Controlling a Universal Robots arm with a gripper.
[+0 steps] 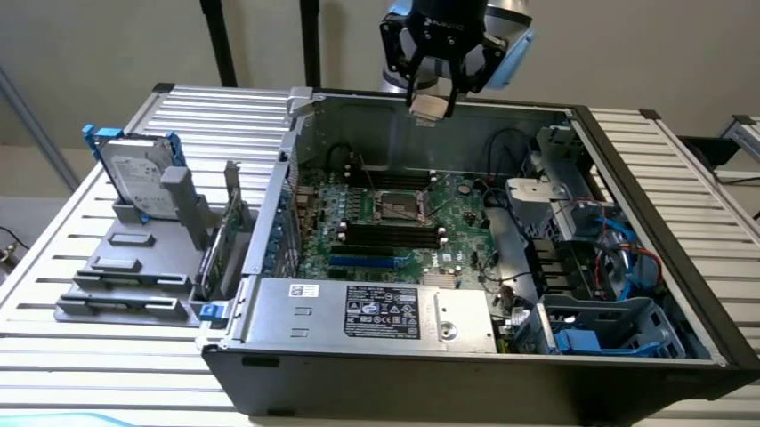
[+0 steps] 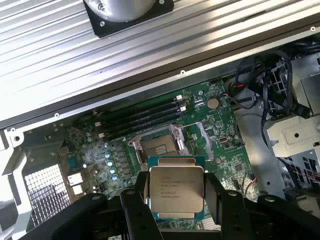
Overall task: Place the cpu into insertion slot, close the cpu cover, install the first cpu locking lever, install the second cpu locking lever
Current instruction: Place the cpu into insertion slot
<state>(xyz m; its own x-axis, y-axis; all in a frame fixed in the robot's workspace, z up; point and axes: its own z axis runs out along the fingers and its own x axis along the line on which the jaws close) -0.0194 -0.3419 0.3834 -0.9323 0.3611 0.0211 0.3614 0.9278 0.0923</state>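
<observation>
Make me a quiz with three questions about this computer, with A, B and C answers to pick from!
1. What is the insertion slot like?
A. shut under a lid
B. empty, its dark centre showing
C. filled with a chip

2. What colour is the board?
A. green
B. red
C. yellow

3. Where is the cpu?
A. in the insertion slot
B. on the table outside
C. in the gripper, above the open case

Answers:
1 B: nothing sits in its middle.
2 A: green shows between the parts.
3 C: the fingers clamp its two sides, high over the board.
</observation>
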